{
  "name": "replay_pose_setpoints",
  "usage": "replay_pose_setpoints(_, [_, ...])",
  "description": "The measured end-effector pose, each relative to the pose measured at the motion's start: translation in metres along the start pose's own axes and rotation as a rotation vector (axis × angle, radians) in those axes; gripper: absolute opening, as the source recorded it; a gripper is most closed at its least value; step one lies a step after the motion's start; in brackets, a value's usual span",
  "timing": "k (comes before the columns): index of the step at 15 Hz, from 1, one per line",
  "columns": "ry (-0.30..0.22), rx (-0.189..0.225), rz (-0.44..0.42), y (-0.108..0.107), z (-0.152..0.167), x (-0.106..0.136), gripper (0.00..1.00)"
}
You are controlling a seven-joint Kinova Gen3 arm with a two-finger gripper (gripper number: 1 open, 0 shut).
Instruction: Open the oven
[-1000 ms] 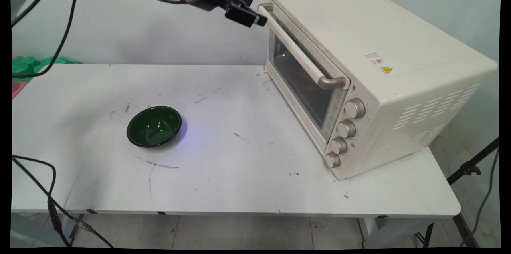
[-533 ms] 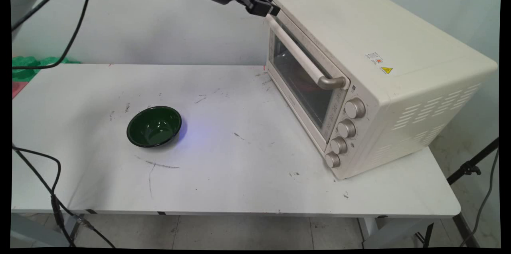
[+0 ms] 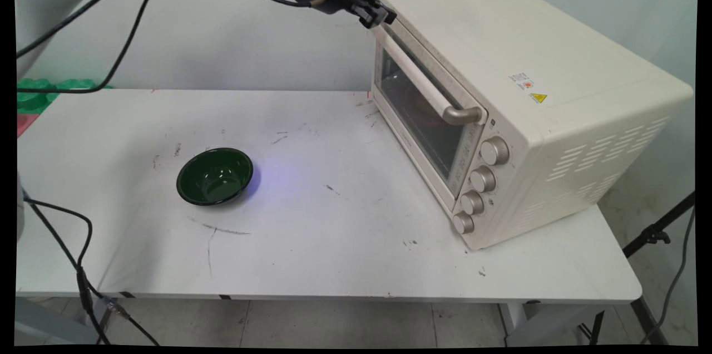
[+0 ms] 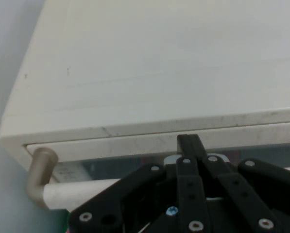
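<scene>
A cream toaster oven (image 3: 500, 64) stands on the right of the white table (image 3: 334, 242), with its glass door (image 3: 417, 114) closed. My gripper (image 3: 381, 17) is shut, and its tips are at the door's top edge, just above the far end of the door handle (image 3: 414, 73). In the hand view the joined fingertips (image 4: 188, 141) meet the seam under the oven's top (image 4: 159, 63). The handle's bent end (image 4: 42, 167) lies lower left of them. Nothing is held. A dark green empty bowl (image 3: 214, 176) sits far off on the table's left.
Several round knobs (image 3: 483, 178) run down the oven's front right. Green moulded pieces (image 3: 33, 92) lie at the far left behind the table. Black cables (image 3: 78, 265) hang at the left edge. A tripod leg (image 3: 656, 234) stands right of the table.
The gripper has moved right, from just left of the handle's far end to the oven door's top edge. The bowl and the oven have not moved.
</scene>
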Motion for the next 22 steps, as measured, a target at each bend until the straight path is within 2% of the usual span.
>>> replay_pose_setpoints(12, [-0.048, 0.011, 0.041, 0.007, 0.040, -0.006, 0.00])
replay_pose_setpoints(17, [-0.060, 0.008, 0.055, 0.008, 0.039, -0.014, 0.00])
replay_pose_setpoints(22, [-0.075, 0.009, 0.051, 0.003, 0.023, -0.030, 0.00])
